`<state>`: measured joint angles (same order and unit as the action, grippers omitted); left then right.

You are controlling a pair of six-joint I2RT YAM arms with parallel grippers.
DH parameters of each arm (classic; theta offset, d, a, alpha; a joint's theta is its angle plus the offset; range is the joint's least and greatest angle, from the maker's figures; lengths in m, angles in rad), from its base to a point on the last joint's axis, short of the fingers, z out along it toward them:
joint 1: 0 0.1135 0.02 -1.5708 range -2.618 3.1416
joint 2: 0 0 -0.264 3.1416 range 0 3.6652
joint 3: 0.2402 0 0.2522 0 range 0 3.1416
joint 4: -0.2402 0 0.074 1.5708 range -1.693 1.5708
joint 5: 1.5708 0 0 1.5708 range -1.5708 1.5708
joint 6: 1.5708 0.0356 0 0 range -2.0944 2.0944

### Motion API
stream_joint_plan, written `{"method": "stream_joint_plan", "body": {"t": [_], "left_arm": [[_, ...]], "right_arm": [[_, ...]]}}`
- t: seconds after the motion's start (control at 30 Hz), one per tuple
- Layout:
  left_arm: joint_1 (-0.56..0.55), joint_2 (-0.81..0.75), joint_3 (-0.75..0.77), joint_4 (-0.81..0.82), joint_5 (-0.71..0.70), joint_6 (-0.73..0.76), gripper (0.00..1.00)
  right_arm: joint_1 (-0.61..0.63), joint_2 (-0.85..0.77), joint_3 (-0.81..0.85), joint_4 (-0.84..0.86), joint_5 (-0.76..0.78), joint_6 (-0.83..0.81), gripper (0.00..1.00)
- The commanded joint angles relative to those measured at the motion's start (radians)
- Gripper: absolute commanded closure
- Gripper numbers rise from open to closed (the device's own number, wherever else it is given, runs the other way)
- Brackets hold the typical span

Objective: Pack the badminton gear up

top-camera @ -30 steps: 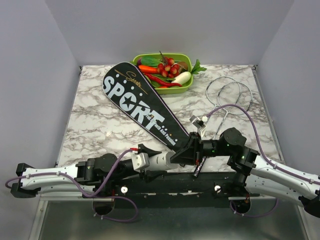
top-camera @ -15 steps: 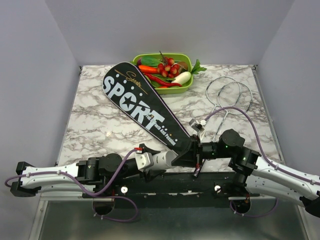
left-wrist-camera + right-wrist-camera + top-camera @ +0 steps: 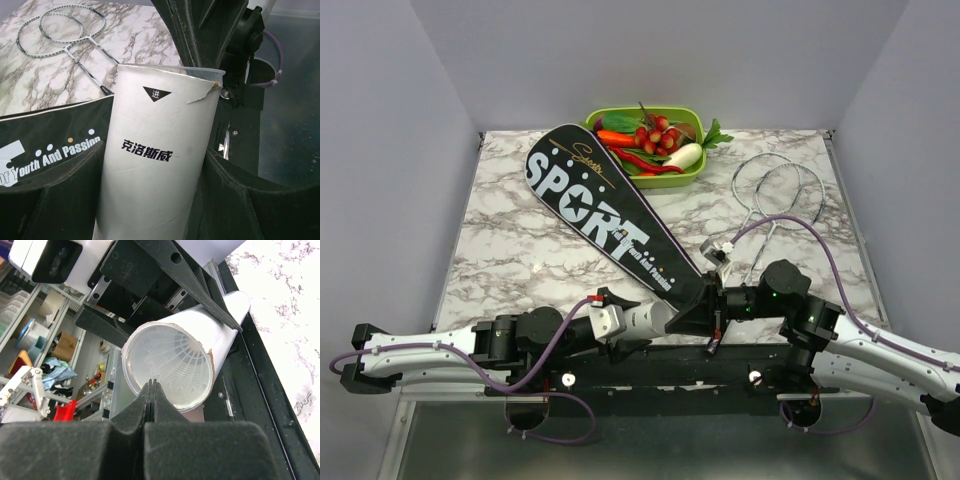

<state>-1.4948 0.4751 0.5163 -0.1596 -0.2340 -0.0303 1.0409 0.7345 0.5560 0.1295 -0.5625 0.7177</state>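
Observation:
My left gripper (image 3: 660,318) is shut on a white shuttlecock tube (image 3: 642,319) with black lettering (image 3: 155,165), held over the table's near edge. In the right wrist view the tube's open mouth faces me, and a white shuttlecock (image 3: 172,362) sits inside it. My right gripper (image 3: 708,308) is shut, its tips (image 3: 151,385) at the tube's rim (image 3: 131,382) with nothing visible between them. The black "SPORT" bag (image 3: 600,215) lies diagonally on the table, its narrow end by the grippers. Two silver rackets (image 3: 778,190) lie at the right.
A green tray (image 3: 692,172) of toy vegetables stands at the back, touching the bag's wide end. The black base rail (image 3: 650,375) runs along the near edge. Grey walls (image 3: 400,150) close in the table's sides.
My left arm has carried the tube a little to the right, toward my right gripper. My right gripper has eased slightly down toward the tube's mouth. Bag and rackets have not moved.

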Motion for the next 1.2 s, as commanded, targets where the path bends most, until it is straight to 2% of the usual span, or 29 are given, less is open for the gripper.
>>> {"method": "stream_joint_plan", "body": {"t": [0.0, 0.6, 0.8, 0.93, 1.0, 1.03, 1.07, 1.1, 1.17], "left_arm": [[0.005, -0.02, 0.048, 0.081, -0.122, -0.168, 1.0], [0.005, -0.039, 0.064, 0.054, -0.133, -0.178, 1.0], [0.005, -0.024, 0.114, -0.015, -0.195, -0.184, 1.0], [0.005, 0.013, 0.171, -0.104, -0.309, -0.192, 1.0], [0.005, 0.032, 0.192, -0.13, -0.341, -0.189, 1.0], [0.004, 0.039, 0.2, -0.136, -0.347, -0.184, 1.0], [0.004, 0.045, 0.215, -0.142, -0.361, -0.183, 1.0], [0.005, 0.062, 0.226, -0.167, -0.384, -0.183, 1.0], [0.004, 0.08, 0.269, -0.193, -0.432, -0.177, 1.0]], "right_arm": [[0.036, 0.071, -0.042, -0.082, -0.043, -0.012, 0.99], [0.125, 0.267, 0.015, -0.045, 0.004, -0.021, 0.99], [0.127, 0.278, 0.018, -0.126, 0.116, -0.018, 0.99], [0.127, 0.27, 0.061, -0.263, 0.266, -0.007, 0.99], [0.127, 0.247, 0.14, -0.359, 0.352, -0.023, 0.98], [0.125, 0.237, 0.175, -0.407, 0.395, -0.024, 0.96], [0.126, 0.212, 0.221, -0.463, 0.509, -0.02, 0.91], [0.125, 0.2, 0.308, -0.582, 0.562, -0.003, 0.74], [0.127, 0.168, 0.395, -0.683, 0.736, 0.009, 0.58]]}}
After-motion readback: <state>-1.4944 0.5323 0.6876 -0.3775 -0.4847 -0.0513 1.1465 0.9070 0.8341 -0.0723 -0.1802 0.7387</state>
